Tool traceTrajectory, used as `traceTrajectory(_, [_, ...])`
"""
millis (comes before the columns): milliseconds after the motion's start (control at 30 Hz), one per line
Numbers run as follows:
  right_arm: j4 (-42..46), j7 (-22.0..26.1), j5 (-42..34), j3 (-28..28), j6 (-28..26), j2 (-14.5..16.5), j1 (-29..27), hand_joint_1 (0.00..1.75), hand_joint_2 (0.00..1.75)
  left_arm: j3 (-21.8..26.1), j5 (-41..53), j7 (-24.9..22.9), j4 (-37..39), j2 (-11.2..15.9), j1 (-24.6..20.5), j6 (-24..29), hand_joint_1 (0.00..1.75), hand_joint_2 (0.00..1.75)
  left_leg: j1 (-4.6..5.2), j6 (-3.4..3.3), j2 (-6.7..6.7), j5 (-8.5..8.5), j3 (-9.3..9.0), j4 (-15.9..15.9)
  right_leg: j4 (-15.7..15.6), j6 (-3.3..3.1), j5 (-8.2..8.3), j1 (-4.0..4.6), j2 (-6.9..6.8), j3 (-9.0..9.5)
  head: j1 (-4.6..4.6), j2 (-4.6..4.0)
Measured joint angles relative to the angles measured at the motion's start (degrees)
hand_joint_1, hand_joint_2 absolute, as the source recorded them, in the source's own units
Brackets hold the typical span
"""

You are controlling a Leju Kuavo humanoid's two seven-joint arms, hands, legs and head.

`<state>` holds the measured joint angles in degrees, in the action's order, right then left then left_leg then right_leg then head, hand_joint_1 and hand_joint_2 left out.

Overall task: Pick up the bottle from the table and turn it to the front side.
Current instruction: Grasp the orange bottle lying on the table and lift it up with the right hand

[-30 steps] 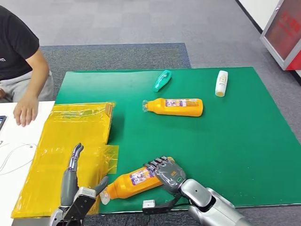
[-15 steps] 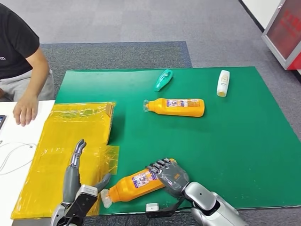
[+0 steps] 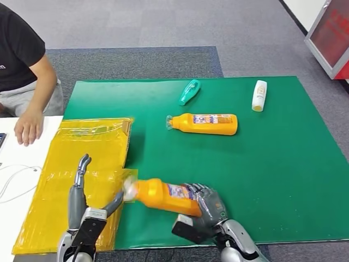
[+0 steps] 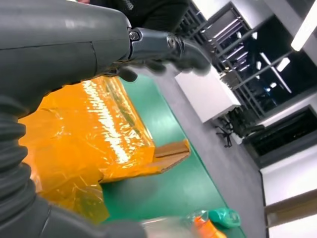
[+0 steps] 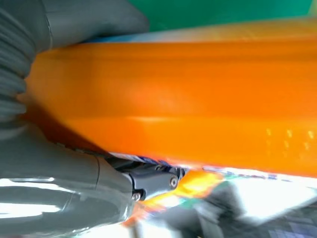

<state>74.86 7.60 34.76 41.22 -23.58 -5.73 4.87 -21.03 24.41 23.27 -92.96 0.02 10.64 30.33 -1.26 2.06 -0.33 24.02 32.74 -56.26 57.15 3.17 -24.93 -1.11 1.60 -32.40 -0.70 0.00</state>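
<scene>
My right hand (image 3: 205, 210) grips the base end of an orange bottle (image 3: 164, 195) with a printed label near the front edge of the green mat (image 3: 267, 164). The bottle is lifted and lies roughly level, its clear cap pointing left toward the yellow bag. Up close in the right wrist view, the orange bottle (image 5: 186, 99) sits between the thumb and the fingers (image 5: 149, 181). My left hand (image 3: 82, 210) hovers open over the yellow bag, fingers spread, just left of the cap. Its fingers (image 4: 168, 47) reach out above the bag in the left wrist view.
A second orange bottle (image 3: 203, 123) lies mid-mat, with a teal bottle (image 3: 188, 91) and a white bottle (image 3: 259, 95) farther back. A yellow plastic bag (image 3: 82, 164) covers the left side. A person's hand (image 3: 28, 128) rests on a white table (image 3: 12, 202) at far left.
My right hand has lifted the near orange bottle and swung its cap end up, from a tilt to roughly level. My left hand has shifted slightly left.
</scene>
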Motion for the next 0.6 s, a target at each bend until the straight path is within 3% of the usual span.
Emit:
traceTrajectory(167, [6.38,-23.65,-2.87,-0.73,-0.01,2.49,-0.61,1.75,1.75,0.15,-0.83,0.37,0.00,-0.26,0.09,0.19,0.00,1.75,0.00,0.00,-0.03,-0.14,0.26,0.00,0.01,0.02,0.04,-0.01,-0.02,-0.23,0.00,0.00])
traceTrajectory(333, [9.82,-37.01,-6.39,-0.98,-0.62,3.78,-0.10,1.75,1.75,0.18,-1.74,1.16,0.00,-0.27,-0.06,0.42,0.00,1.75,0.00,0.00,-0.05,-0.14,0.28,0.00,0.01,0.02,0.04,-0.01,-0.03,-0.24,0.01,0.00])
traceTrajectory(433, [10.84,-41.35,-7.46,-0.97,-1.14,4.26,0.17,1.75,1.75,0.18,-2.04,1.52,0.00,-0.27,-0.36,0.66,0.00,1.75,0.00,0.00,-0.07,-0.14,0.33,0.00,0.01,0.02,0.04,-0.01,-0.06,-0.27,0.01,0.00])
traceTrajectory(600, [10.99,-41.37,-7.87,-0.92,-2.16,4.56,0.14,1.75,1.75,0.17,-2.12,1.57,0.00,-0.26,-0.60,0.96,0.00,1.75,0.00,0.00,-0.07,-0.15,0.41,0.00,0.02,0.02,0.04,-0.01,-0.07,-0.34,0.01,0.00])
